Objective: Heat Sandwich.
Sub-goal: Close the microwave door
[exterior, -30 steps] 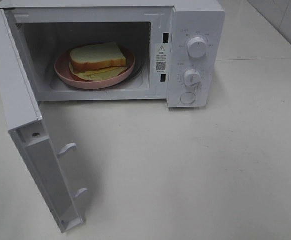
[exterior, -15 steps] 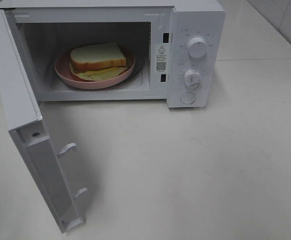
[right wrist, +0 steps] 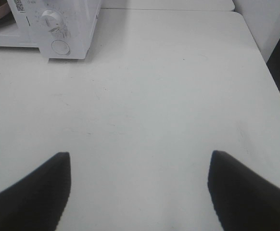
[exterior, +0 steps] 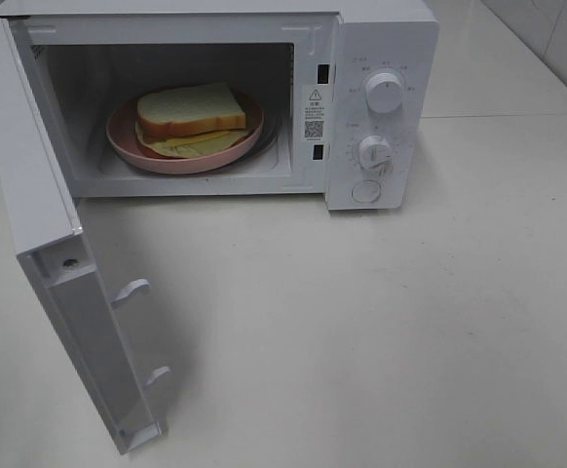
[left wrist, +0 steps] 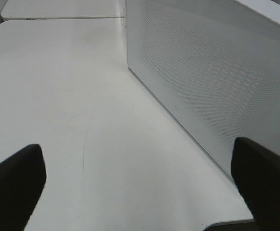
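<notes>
Now, sandwich (exterior: 190, 109) flat, long axis side-to-side

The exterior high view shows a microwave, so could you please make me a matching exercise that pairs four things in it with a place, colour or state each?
Things:
1. sandwich
2. plate
3. door
4. lower knob

Place, colour or state:
A. pink
B. swung wide open
C. on the control panel
D. resting on the plate

Pairs: 1-D, 2-A, 3-B, 4-C
</notes>
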